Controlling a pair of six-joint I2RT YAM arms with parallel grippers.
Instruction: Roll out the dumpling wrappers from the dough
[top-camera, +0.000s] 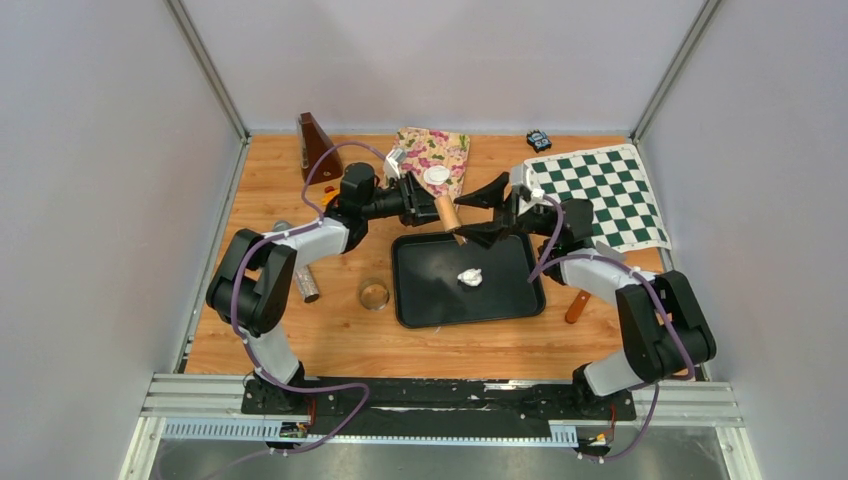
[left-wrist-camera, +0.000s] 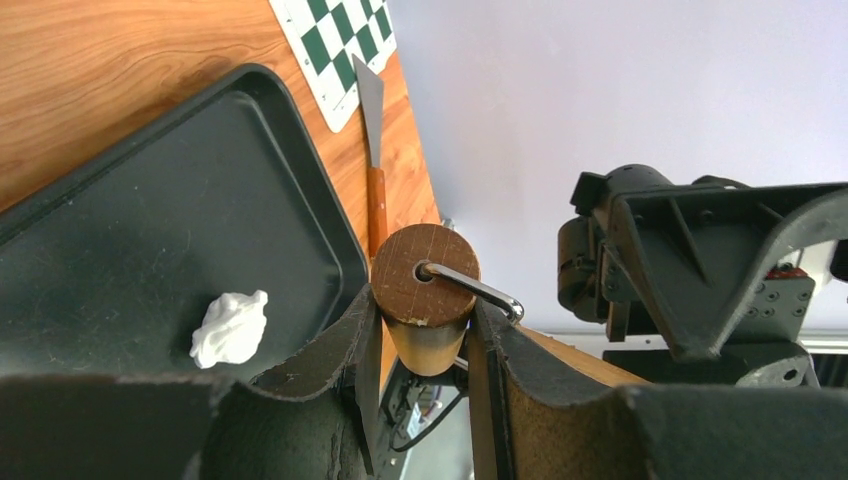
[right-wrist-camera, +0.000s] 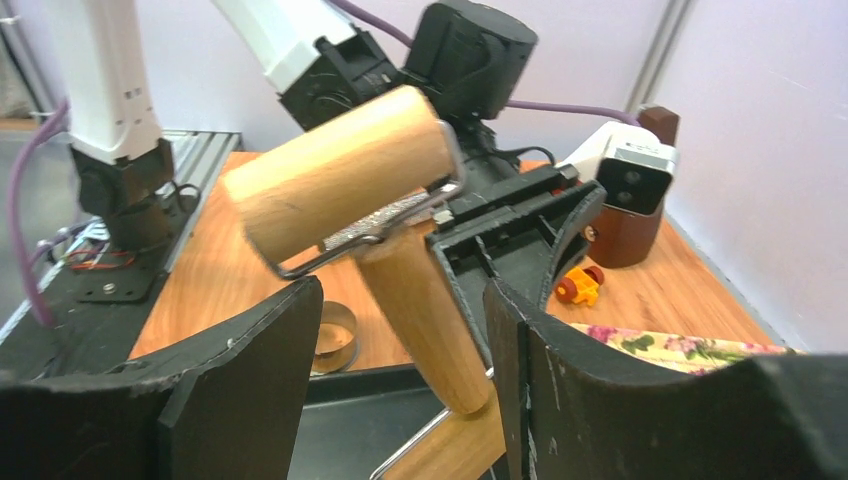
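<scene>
A crumpled white dough lump (top-camera: 470, 276) (left-wrist-camera: 230, 327) lies on the black tray (top-camera: 430, 300) (left-wrist-camera: 150, 200). A small round white disc (top-camera: 436, 176), apparently a dumpling wrapper, rests on the floral cloth (top-camera: 440, 148). Above the tray's far edge my left gripper (top-camera: 432, 205) (left-wrist-camera: 425, 310) is shut on one wooden drum of a handled rolling pin (top-camera: 447, 212) (left-wrist-camera: 425, 275) (right-wrist-camera: 340, 185). Facing it, my right gripper (top-camera: 462, 217) (right-wrist-camera: 400, 290) is open. The pin's handle (right-wrist-camera: 430, 320) hangs between its fingers, close to the right one.
A clear ring cutter (top-camera: 374, 294) (right-wrist-camera: 335, 335) stands left of the tray, with a metal cylinder (top-camera: 305, 280) beyond it. A wooden-handled scraper (top-camera: 577, 305) (left-wrist-camera: 372, 110) lies right of the tray beside the checkered mat (top-camera: 600, 195). A brown metronome (top-camera: 315, 145) and orange toy (right-wrist-camera: 578, 285) sit at the back.
</scene>
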